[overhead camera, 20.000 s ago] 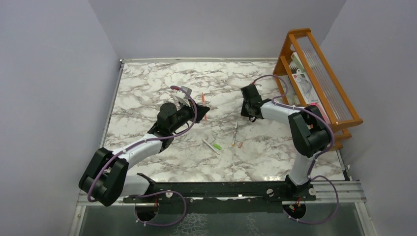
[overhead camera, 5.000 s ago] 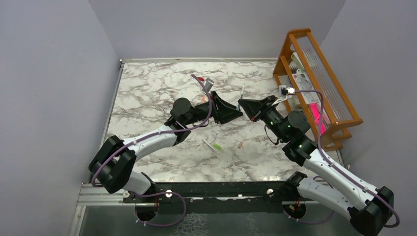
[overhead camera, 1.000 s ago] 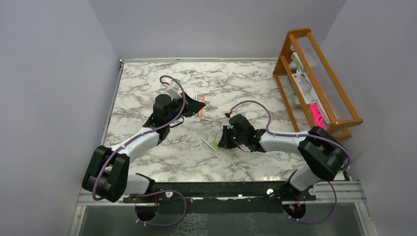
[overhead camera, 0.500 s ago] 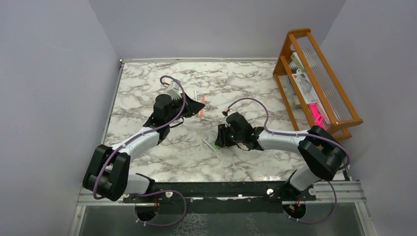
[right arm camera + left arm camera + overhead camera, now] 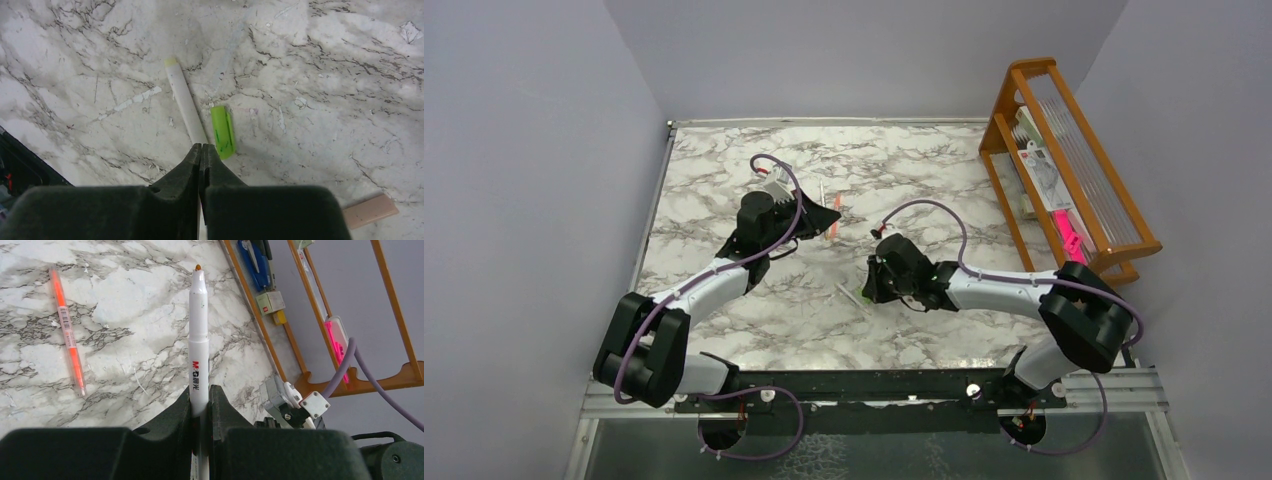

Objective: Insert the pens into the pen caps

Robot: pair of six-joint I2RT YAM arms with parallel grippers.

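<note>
Pen gripped in the left claw only; green cap (image 5: 222,131) not yet fitted.
Within the last second the right claw (image 5: 201,152) has settled low and pinched shut, empty, above the yellow-tipped white pen (image 5: 182,102), which lies on the worktop (image 5: 325,75) just beside that cap. The left claw (image 5: 200,400) stays clamped on the orange-tipped white pen (image 5: 198,340), held aloft. Opening the right claw likely comes next.
</note>
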